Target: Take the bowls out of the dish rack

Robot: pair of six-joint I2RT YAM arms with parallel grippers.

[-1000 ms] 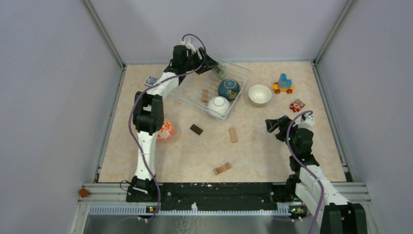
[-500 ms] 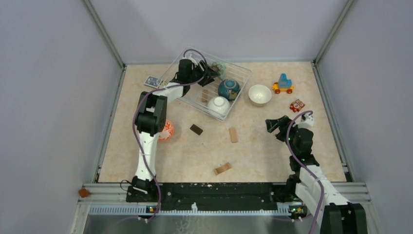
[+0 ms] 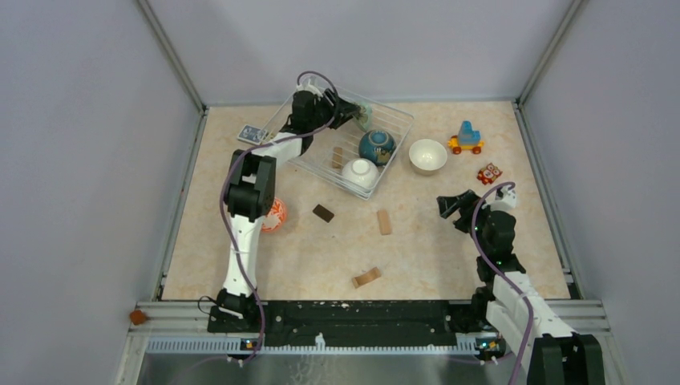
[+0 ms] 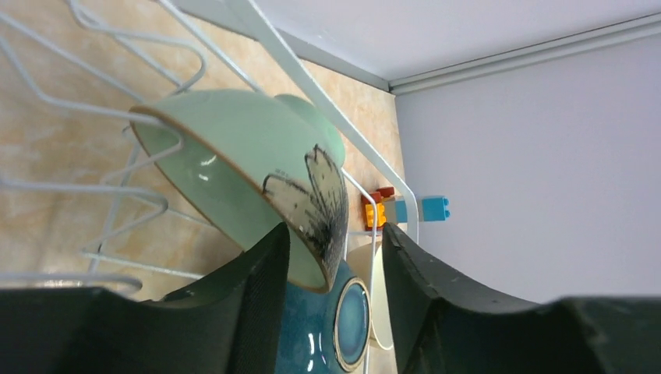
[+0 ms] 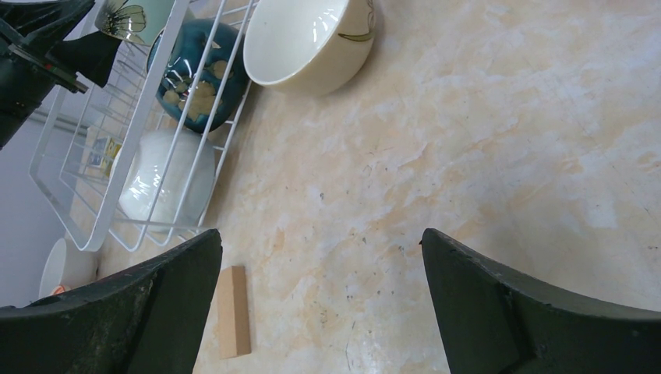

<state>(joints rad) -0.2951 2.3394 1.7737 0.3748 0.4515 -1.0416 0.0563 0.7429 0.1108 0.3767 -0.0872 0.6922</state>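
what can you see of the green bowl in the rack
The green bowl is glossy pale mint ceramic with a thin brown rim, a small foot and a dark-outlined cream petal design painted on its outside. It is tipped on its side among the wires at the far end of the white wire rack, with the blue bowl close beside it. The lower part of its rim sits between the left arm's fingers. One finger looks to touch it, and a gap shows at the other.

Mint bowl (image 4: 234, 160), blue bowl (image 3: 376, 147), white bowl (image 3: 360, 172) in rack (image 3: 397, 127)
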